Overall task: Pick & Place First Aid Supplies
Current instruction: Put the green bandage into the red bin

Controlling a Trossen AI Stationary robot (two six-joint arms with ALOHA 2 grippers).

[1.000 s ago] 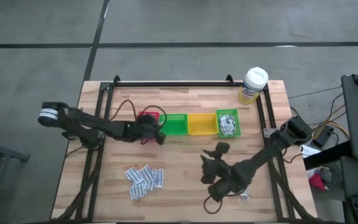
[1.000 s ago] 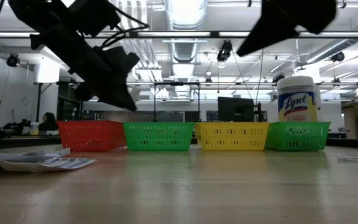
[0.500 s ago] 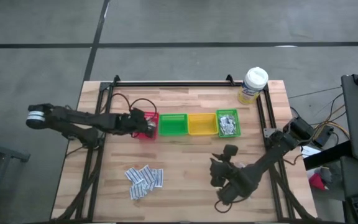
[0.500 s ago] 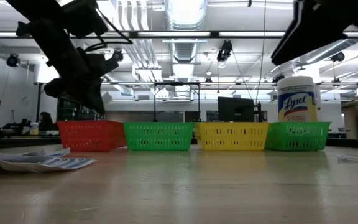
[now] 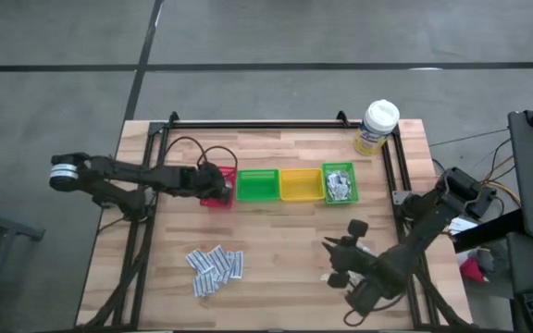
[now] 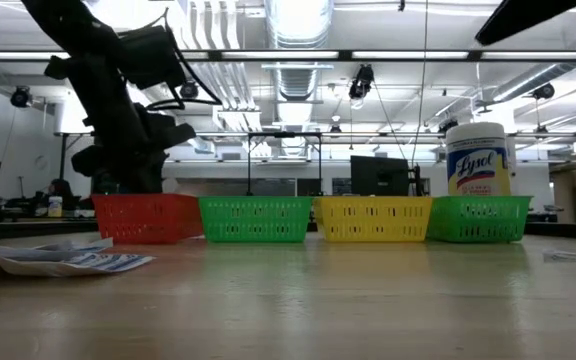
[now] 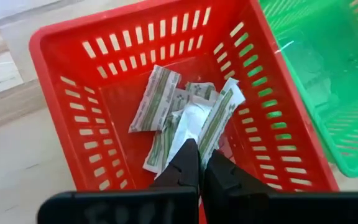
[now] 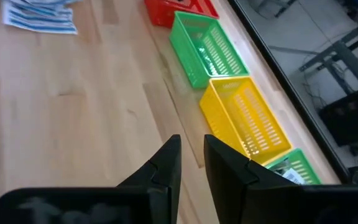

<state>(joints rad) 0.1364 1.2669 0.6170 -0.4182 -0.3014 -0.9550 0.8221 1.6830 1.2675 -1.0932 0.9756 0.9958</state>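
We see the left gripper pressed shut, holding a sachet, over pale green sachets in the red bin. The right gripper stands slightly apart at five o'clock. Sachets look light, thin, slippery; we'd pinch an edge

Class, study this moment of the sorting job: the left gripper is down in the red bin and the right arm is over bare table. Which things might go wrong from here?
1. The left gripper, shut, sits low among the pale green sachets in the red bin; lifting away may drag one out or nudge the light bin.
2. The right gripper holds nothing visible; a pick may have failed.
3. The white-blue sachets overlap in a pile, so several may be grabbed together.
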